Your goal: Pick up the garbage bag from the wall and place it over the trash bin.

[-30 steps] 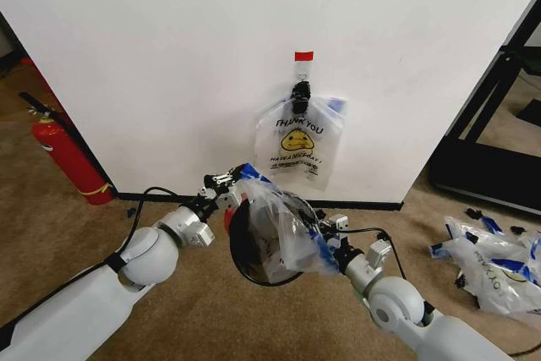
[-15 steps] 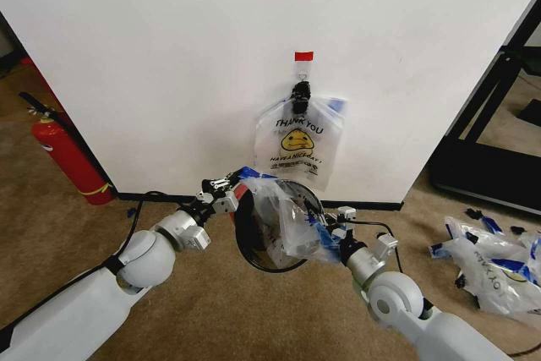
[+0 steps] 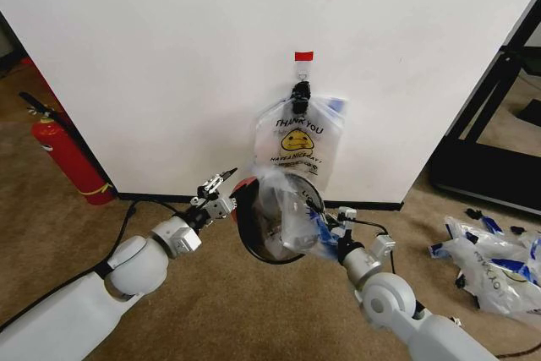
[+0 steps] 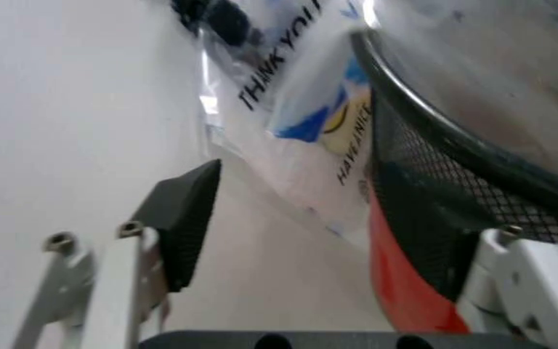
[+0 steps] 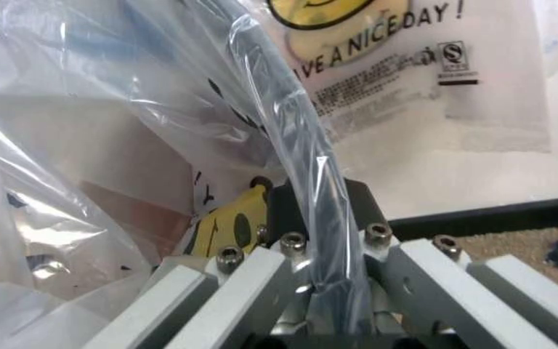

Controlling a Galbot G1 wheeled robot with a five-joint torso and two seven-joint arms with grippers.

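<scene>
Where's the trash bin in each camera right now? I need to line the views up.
Head view: trash bin at centre, between both grippers, below the hanging garbage bag.
Left wrist view: its mesh wall beside the open left gripper.
Right wrist view: its bag in the right gripper.
Shared landmark: the hanging garbage bag.

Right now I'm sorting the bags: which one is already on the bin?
The garbage bag stretched over the trash bin, pinched by the right gripper. Another hangs clipped on the wall; more lie heaped on the carpet.

Glossy film, black mesh, matt wall

The garbage bag (image 3: 292, 213) is thin, crinkled, shiny translucent plastic over the trash bin (image 3: 254, 230) of black wire mesh; the wall (image 3: 169, 65) is smooth matt white, the carpet (image 3: 254, 310) rough brown pile.
</scene>
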